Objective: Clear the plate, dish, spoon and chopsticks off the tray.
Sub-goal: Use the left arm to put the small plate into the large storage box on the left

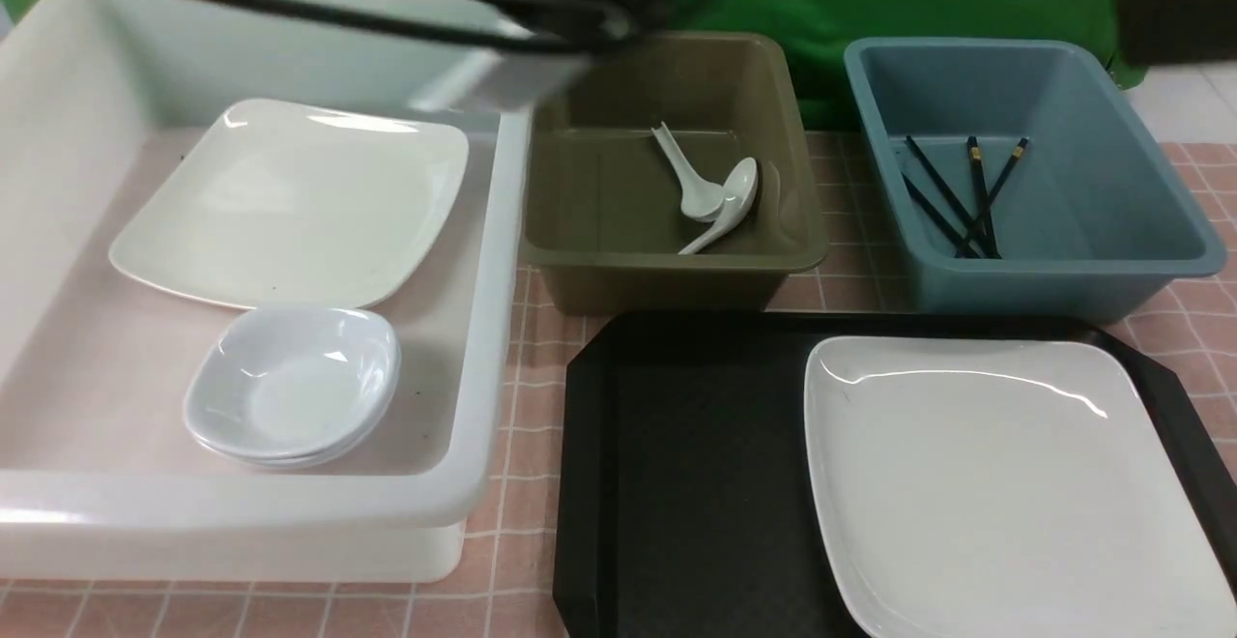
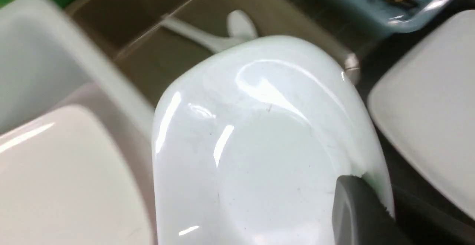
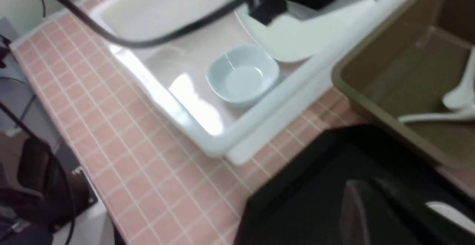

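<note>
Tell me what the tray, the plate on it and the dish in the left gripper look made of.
Tray: probably moulded plastic, matte black, with a fine textured floor and raised rim. Plate: glossy off-white ceramic or melamine; sharp light streaks, but the look cannot settle which. Dish: the same glazed-looking white, with bright reflections across its bowl.

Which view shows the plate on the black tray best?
The front view: the plate lies nearly whole on the right half of the tray, only its near edge cut off by the frame. The left wrist view catches one blurred side of it; the right wrist view shows just a white sliver.
</note>
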Available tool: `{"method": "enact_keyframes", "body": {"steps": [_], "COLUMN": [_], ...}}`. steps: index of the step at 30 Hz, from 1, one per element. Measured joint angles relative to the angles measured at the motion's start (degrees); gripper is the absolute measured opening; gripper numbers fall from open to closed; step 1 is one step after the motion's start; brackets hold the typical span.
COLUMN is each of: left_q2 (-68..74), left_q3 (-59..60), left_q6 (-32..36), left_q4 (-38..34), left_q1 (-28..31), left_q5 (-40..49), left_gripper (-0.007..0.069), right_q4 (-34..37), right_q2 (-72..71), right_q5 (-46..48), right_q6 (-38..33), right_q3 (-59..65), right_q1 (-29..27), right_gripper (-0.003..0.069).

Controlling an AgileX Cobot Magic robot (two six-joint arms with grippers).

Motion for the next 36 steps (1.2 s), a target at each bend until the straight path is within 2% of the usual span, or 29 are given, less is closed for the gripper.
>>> {"method": "enact_keyframes", "body": {"steps": [4, 6, 9, 14, 18, 21, 24, 25, 27, 30, 31, 33, 34, 35, 36], "left_q2": [-0.94, -0.94, -0.87, -0.45, 0.32, 0.53, 0.58, 0.5, -0.11, -1.72, -1.87, -3.42, -4.34, -4.44, -5.0], "left_q3": [5.43, 7.74, 18.45, 31.38, 35.95, 38.41, 38.76, 38.76, 37.76, 33.8, 33.47, 29.59, 27.22, 27.22, 24.17], "left_q6": [0.0, 0.06, 0.34, 0.34, 0.34, 0.34, -0.09, -0.37, -1.38, -1.37, -1.37, -1.37, -1.37, -1.46, -1.62], "left_q4": [0.44, 0.49, 0.49, 1.36, 2.32, 2.64, 2.57, 2.48, 0.21, -3.93, -4.24, -8.3, -11.49, -11.49, -15.71], "left_q1": [8.27, 9.96, 12.59, 12.9, 12.9, 12.9, 12.9, 12.9, 12.9, 12.9, 12.9, 12.9, 12.57, 12.49, 11.15], "left_q5": [1.96, 1.5, -4.13, -15.09, -18.67, -21.38, -22.45, -22.45, -20.05, -15.26, -14.96, -12.37, -11.57, -11.51, -11.34], "left_gripper": [0.0008, 0.0008, 0.0008, 0.0008, 0.0013, 0.0073, 0.0194, 0.0213, 0.034, 0.0456, 0.0456, 0.0493, 0.0486, 0.0483, 0.0416], "right_q4": [-0.05, -0.48, -3.58, -5.17, -5.94, -6.19, -6.72, -7.06, -10.09, -15.99, -16.45, -21.77, -23.96, -24.78, -27.27], "right_q2": [7.26, 9.48, 15.8, 20.84, 21.48, 21.48, 21.48, 21.48, 21.35, 20.6, 20.59, 19.28, 18.44, 18.26, 16.56], "right_q5": [0.0, 0.0, 0.0, 0.0, 0.0, 0.0, 0.0, 0.0, 0.0, 0.01, 0.01, 0.06, 0.06, 0.06, 0.06], "right_q6": [0.22, 0.76, 2.99, 3.51, 3.7, 3.74, 3.74, 3.74, 4.64, 5.76, 6.07, 7.59, 8.33, 8.5, 9.65], "right_q3": [-6.43, -8.36, -13.02, -15.15, -15.15, -15.15, -15.15, -15.15, -15.15, -15.15, -15.15, -15.15, -15.15, -15.15, -14.81], "right_q1": [6.46, 8.61, 13.42, 15.33, 15.34, 15.34, 15.34, 15.34, 15.34, 15.27, 15.27, 14.47, 13.67, 13.31, 11.16], "right_gripper": [0.003, 0.003, 0.003, 0.003, 0.003, 0.003, 0.003, 0.003, 0.003, 0.003, 0.003, 0.003, 0.003, 0.003, 0.003]}}
